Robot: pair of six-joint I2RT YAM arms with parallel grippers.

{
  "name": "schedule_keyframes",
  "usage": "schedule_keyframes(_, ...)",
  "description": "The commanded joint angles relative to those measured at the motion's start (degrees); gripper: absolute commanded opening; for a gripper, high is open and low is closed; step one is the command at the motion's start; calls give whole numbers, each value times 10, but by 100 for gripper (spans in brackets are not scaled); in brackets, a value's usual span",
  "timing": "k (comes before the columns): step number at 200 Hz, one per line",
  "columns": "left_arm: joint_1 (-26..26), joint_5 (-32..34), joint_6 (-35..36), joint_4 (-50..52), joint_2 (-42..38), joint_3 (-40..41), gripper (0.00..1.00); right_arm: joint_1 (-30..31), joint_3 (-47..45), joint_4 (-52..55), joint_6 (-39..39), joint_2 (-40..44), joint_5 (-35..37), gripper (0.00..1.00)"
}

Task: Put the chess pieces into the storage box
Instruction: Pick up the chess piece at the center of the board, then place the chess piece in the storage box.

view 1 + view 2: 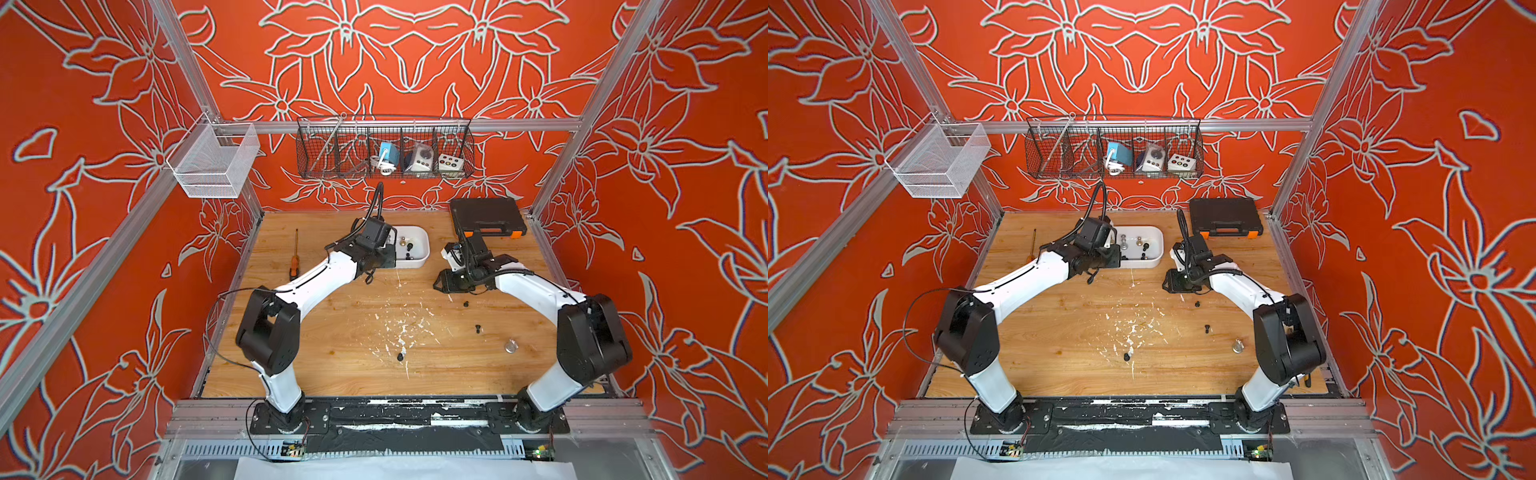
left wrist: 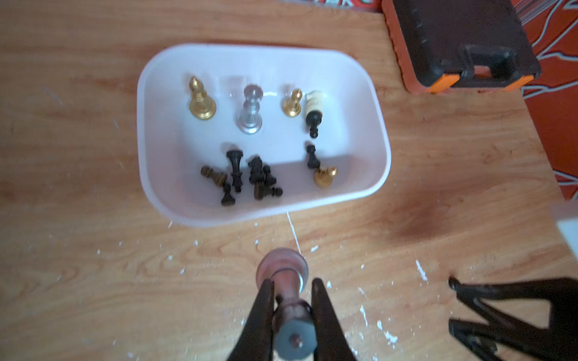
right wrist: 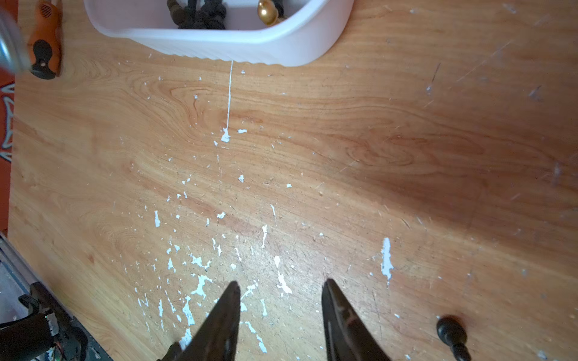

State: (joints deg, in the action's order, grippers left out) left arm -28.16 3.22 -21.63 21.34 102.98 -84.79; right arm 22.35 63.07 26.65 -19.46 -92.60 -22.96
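Chess pieces (image 2: 259, 178) lie in the white storage box (image 2: 162, 140) at twelve o'clock on the surface (image 1: 332, 324), my left pincer (image 2: 291, 283) pinching a silver piece (image 2: 283, 265) near it, my right pincer (image 3: 280, 283) spread empty.

A white box (image 1: 417, 262) sits toward the back of the desk (image 1: 332, 332), with a gold piece (image 1: 402, 241) and a few black pieces (image 1: 409, 248) visible inside. The left arm (image 1: 316, 276) extends to the box's left end, and its wrist covers that end. The right arm (image 1: 536, 291) bends low over the desk to the right of the box, in front of a black case (image 1: 486, 214) with orange latches. Three small loose pieces (image 1: 478, 329), all black, lie apart on the bare wood. A silver piece (image 1: 511, 345) lies beside the right arm's elbow. A screwdriver (image 1: 295, 259) lies near the desk's left edge. A white mesh basket (image 1: 214, 160) and a black wire basket (image 1: 320, 158) hang on the rails above.
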Motion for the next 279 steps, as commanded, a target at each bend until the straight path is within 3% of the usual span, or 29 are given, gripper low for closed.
schedule_keyframes(1,10,-17,25,-14,46,-60,16,-4,-12,8,-14,23,15,45)
schedule_keyframes(63,37,-53,23,-3,153,-159,17,-5,-26,20,-22,47,26,45)
schedule_keyframes(148,44,-63,26,-16,209,-192,18,-5,-47,15,-32,62,34,45)
schedule_keyframes(214,50,-68,20,-8,268,-266,20,-5,-53,18,-35,72,39,45)
schedule_keyframes(253,51,-68,19,3,284,-286,30,-5,-57,21,-36,81,45,45)
schedule_keyframes(279,51,-71,19,2,279,-284,32,-5,-57,21,-36,80,45,45)
